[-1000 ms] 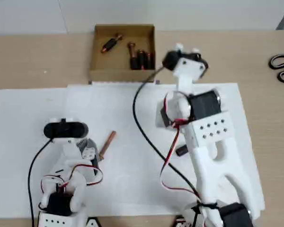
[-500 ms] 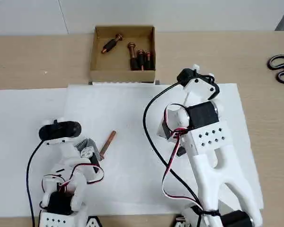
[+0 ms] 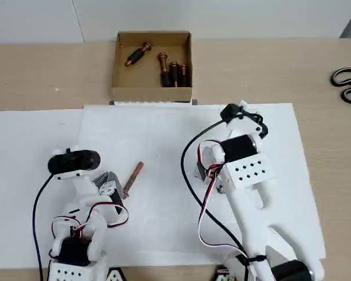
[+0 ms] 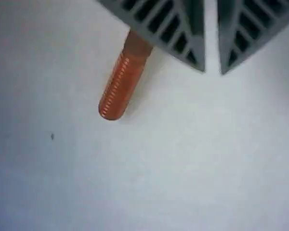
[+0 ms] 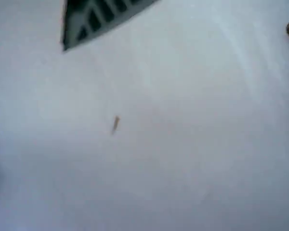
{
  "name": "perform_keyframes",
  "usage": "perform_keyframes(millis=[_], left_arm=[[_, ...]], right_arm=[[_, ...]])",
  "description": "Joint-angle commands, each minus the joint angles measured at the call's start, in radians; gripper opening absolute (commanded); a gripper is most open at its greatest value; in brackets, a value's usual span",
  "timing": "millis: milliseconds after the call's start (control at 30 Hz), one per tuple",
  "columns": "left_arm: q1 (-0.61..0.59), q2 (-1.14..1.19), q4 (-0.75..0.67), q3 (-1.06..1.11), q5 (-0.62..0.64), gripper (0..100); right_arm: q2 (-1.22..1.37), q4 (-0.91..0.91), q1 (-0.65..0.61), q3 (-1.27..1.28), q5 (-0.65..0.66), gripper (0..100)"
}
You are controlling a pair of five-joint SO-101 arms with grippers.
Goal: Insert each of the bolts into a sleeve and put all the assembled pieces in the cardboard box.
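The cardboard box [image 3: 118, 64] sits toward the far edge of the wooden tabletop [image 3: 47, 70], left of its middle: a shallow, square-cornered tray of plain brown board. Inside it, one assembled piece [image 3: 137, 54], a copper bolt in a dark sleeve, lies slantwise near the box's far left corner. A cluster of assembled pieces [image 3: 174, 73] lies side by side against its right wall. A smooth white paper sheet [image 3: 164, 222] covers the near half of the tabletop, and my two white plastic arms stand over it. A loose bolt [image 3: 133, 177] rests on the paper in the near left part. It is a slim copper rod, finely threaded to its blunt end, and in the left wrist view one end runs under a grey ribbed finger [image 4: 168, 21]. My left gripper [image 4: 212, 67] is just beside that bolt, its wedge-shaped fingers drawn almost together with a thin slit between them and nothing in it. My right gripper [image 5: 86, 24] hangs over bare paper toward the near right; whether it is wide or narrow I cannot tell. Black-handled scissors [image 3: 348, 82] lie at the right edge of the tabletop.
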Motion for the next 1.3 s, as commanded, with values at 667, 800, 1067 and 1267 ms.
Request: perform_keyframes(millis=[667,800,1067,1267], left_arm=[[-0.003,-0.011,0.0,-0.015,0.005,1],[-0.003,-0.011,0.0,-0.015,0.005,1],[-0.003,-0.012,0.0,-0.015,0.005,1],[-0.003,-0.012,0.0,-0.015,0.005,1]], right_arm=[[0.173,-0.173,0.153,0.041,0.037,11.9],[0.199,-0.197,0.151,0.041,0.037,11.9],[0.259,-0.222,0.156,0.041,0.038,11.9],[0.286,-0.246,0.154,0.041,0.038,11.9]])
